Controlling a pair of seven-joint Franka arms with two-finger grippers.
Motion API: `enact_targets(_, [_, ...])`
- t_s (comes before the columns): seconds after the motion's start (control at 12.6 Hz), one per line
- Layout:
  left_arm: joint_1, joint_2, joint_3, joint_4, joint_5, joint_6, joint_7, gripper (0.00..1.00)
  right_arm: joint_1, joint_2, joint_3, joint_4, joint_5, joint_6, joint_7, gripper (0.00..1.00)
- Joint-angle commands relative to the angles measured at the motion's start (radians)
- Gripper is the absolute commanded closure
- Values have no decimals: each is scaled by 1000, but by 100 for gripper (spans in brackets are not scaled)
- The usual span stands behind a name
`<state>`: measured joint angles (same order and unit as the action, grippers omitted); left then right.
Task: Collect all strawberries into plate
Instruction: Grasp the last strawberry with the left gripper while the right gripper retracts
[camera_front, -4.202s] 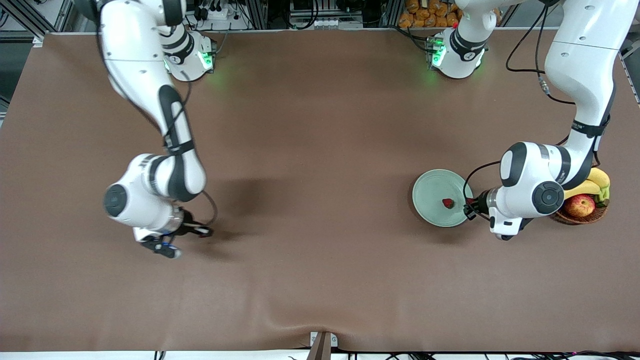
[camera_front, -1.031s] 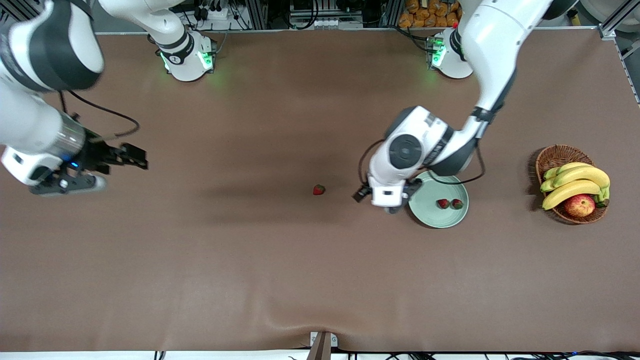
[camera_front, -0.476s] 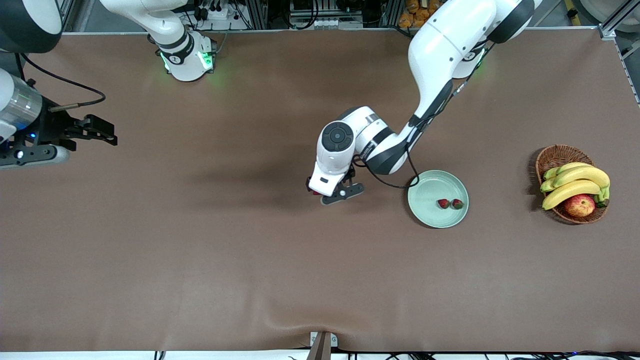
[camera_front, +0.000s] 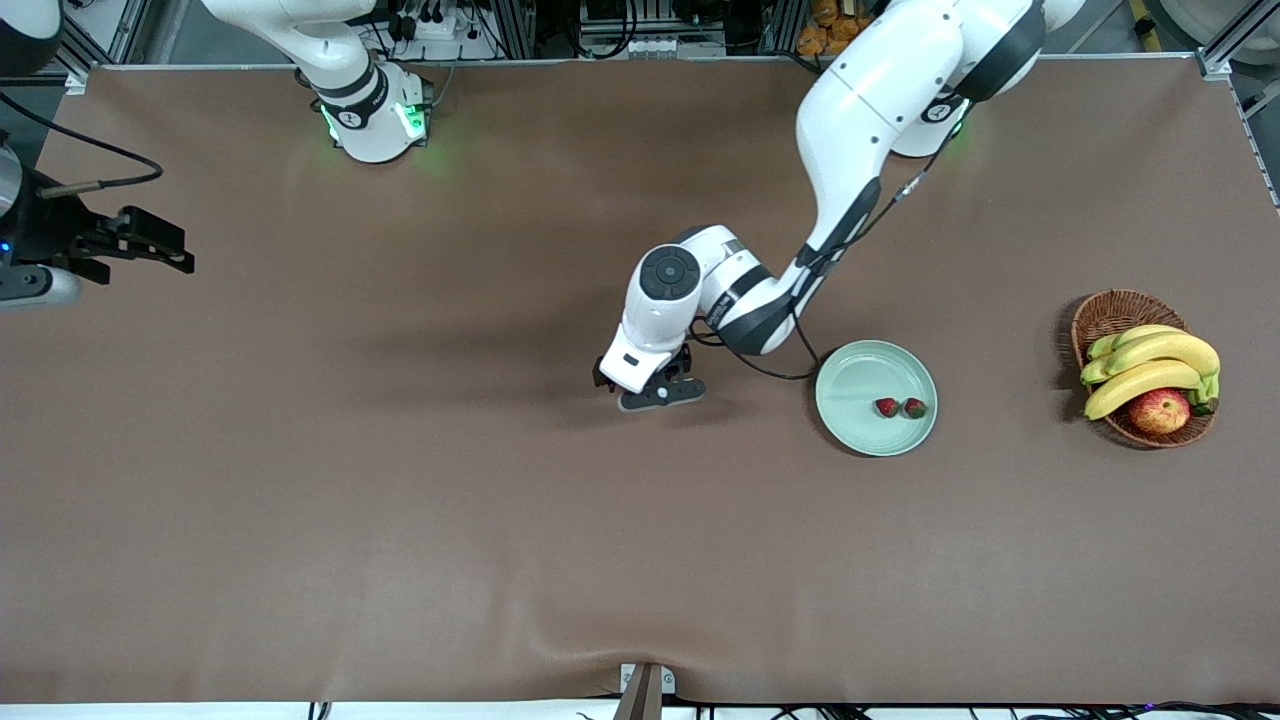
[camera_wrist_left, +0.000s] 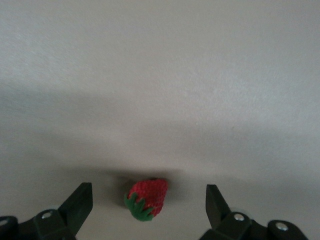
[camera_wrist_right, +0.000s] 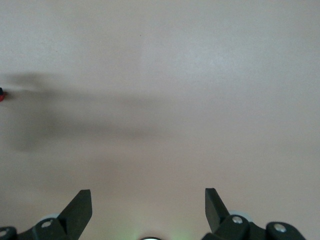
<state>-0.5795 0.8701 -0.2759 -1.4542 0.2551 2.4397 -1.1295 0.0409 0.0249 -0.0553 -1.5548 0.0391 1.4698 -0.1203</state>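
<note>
Two strawberries lie side by side in the pale green plate. Beside the plate, toward the right arm's end, my left gripper is low over the table, and the arm's hand hides the berry there in the front view. In the left wrist view that strawberry lies on the cloth between the open fingers of the left gripper, touching neither. My right gripper hangs open over bare cloth at its own end of the table and holds nothing.
A wicker basket with bananas and an apple stands at the left arm's end, level with the plate. The left arm's forearm and cable hang just beside the plate's rim. Brown cloth covers the table.
The left arm swung from the plate to the lone strawberry and settled with its open fingers either side of it. The right arm drew back toward its end. The plate gained a second berry.
</note>
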Motion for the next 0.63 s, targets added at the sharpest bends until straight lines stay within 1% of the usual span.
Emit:
enact_targets(0.0, [-34, 12, 27, 28, 27, 7, -1, 0, -69, -16, 72, 4, -15, -25, 5, 0])
enact_targets(0.08, [-34, 12, 27, 28, 27, 7, 0, 0, -65, -29, 69, 4, -15, -23, 5, 0])
enact_targets(0.24, [-34, 12, 27, 26, 30, 5, 5, 29, -64, -33, 66, 4, -15, -25, 14, 0])
enact_targets(0.55, [-36, 17, 27, 20, 35, 1, 14, 29, -67, -36, 68, 2, -15, -26, 43, 0])
